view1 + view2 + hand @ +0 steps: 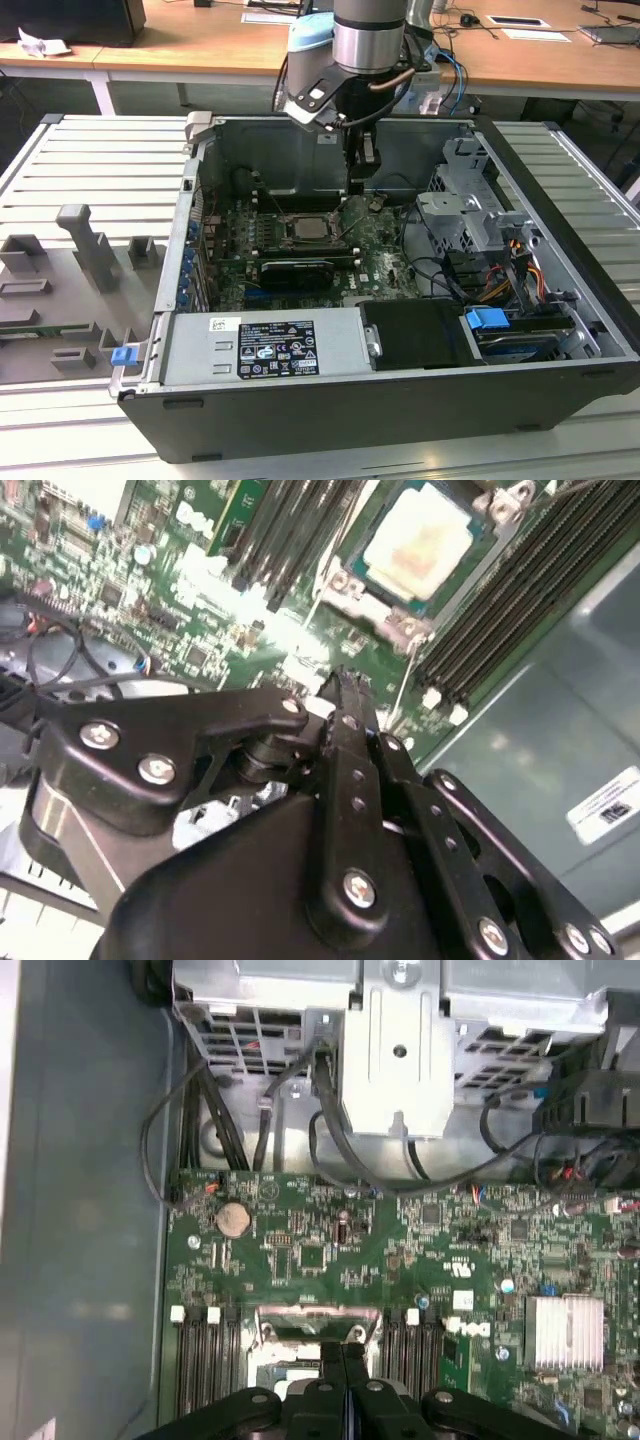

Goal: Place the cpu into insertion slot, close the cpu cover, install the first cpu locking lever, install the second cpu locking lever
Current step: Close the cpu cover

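The cpu point(305, 228) lies flat in the insertion slot point(290, 243) on the green board inside the open case. In the second wrist view its pale top point(415, 542) shows through the cut-out of the cpu cover point(497, 508), which lies down around it. A thin metal lever rod point(405, 685) runs beside the slot, close to my fingertips. My gripper point(358, 185) hangs just above the board, toward the exterior view's right and rear of the slot. Its black fingers are shut together with nothing between them in both wrist views point(340, 685) point(343, 1352).
Long black memory slots point(520, 600) flank the socket. A silver drive cage point(465, 215) with cables point(200, 1130) stands at the exterior view's right, and a power supply point(265, 348) sits at the front. A finned heatsink point(565, 1332) and a coin battery point(233, 1219) sit on the board.
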Robot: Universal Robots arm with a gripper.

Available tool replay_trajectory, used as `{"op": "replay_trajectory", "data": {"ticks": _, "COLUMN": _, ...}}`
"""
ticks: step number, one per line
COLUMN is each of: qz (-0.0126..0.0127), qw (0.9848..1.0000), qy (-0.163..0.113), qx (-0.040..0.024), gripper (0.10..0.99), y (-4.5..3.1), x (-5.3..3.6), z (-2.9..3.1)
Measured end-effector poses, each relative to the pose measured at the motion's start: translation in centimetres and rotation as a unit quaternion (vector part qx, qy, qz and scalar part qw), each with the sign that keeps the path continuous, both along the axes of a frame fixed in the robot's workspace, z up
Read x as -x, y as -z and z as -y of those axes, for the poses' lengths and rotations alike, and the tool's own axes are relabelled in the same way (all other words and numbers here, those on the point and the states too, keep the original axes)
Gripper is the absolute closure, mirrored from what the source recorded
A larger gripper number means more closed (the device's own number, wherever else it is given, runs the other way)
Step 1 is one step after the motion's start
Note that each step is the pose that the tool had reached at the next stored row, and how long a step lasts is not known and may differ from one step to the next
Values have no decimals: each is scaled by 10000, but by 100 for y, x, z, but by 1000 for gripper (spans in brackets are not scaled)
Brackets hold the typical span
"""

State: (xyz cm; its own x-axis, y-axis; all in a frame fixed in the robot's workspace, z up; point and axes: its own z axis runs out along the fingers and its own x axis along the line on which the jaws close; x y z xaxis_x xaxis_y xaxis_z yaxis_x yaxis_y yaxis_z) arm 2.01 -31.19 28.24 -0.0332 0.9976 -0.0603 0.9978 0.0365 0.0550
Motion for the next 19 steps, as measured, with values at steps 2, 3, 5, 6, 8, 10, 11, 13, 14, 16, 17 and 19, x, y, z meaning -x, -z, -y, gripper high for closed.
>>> {"op": "replay_trajectory", "data": {"ticks": 2, "qz": -2, "qw": 10000, "qy": -1, "qx": 0, "gripper": 980, "y": 16, "x": -75, "z": -12}}
{"op": "replay_trajectory", "data": {"ticks": 3, "qz": -5, "qw": 10000, "qy": -1, "qx": 0, "gripper": 980, "y": 40, "x": -129, "z": -18}}
{"op": "replay_trajectory", "data": {"ticks": 5, "qz": -11, "qw": 10000, "qy": -1, "qx": 0, "gripper": 980, "y": 96, "x": -197, "z": -30}}
{"op": "replay_trajectory", "data": {"ticks": 6, "qz": -12, "qw": 10000, "qy": -2, "qx": 0, "gripper": 980, "y": 111, "x": -216, "z": -33}}
{"op": "replay_trajectory", "data": {"ticks": 8, "qz": -17, "qw": 10000, "qy": -1, "qx": 0, "gripper": 980, "y": 146, "x": -266, "z": -42}}
{"op": "replay_trajectory", "data": {"ticks": 10, "qz": -20, "qw": 10000, "qy": -2, "qx": 1, "gripper": 980, "y": 193, "x": -303, "z": -48}}
{"op": "replay_trajectory", "data": {"ticks": 11, "qz": -21, "qw": 10000, "qy": -2, "qx": 0, "gripper": 980, "y": 211, "x": -306, "z": -48}}
{"op": "replay_trajectory", "data": {"ticks": 13, "qz": -22, "qw": 10000, "qy": -2, "qx": 2, "gripper": 980, "y": 265, "x": -306, "z": -48}}
{"op": "replay_trajectory", "data": {"ticks": 14, "qz": -23, "qw": 10000, "qy": -1, "qx": 2, "gripper": 980, "y": 286, "x": -303, "z": -48}}
{"op": "replay_trajectory", "data": {"ticks": 16, "qz": -24, "qw": 10000, "qy": -2, "qx": 3, "gripper": 980, "y": 299, "x": -283, "z": -48}}
{"op": "replay_trajectory", "data": {"ticks": 17, "qz": -24, "qw": 10000, "qy": -2, "qx": 3, "gripper": 980, "y": 301, "x": -274, "z": -47}}
{"op": "replay_trajectory", "data": {"ticks": 19, "qz": -24, "qw": 10000, "qy": -2, "qx": 2, "gripper": 980, "y": 302, "x": -265, "z": -47}}
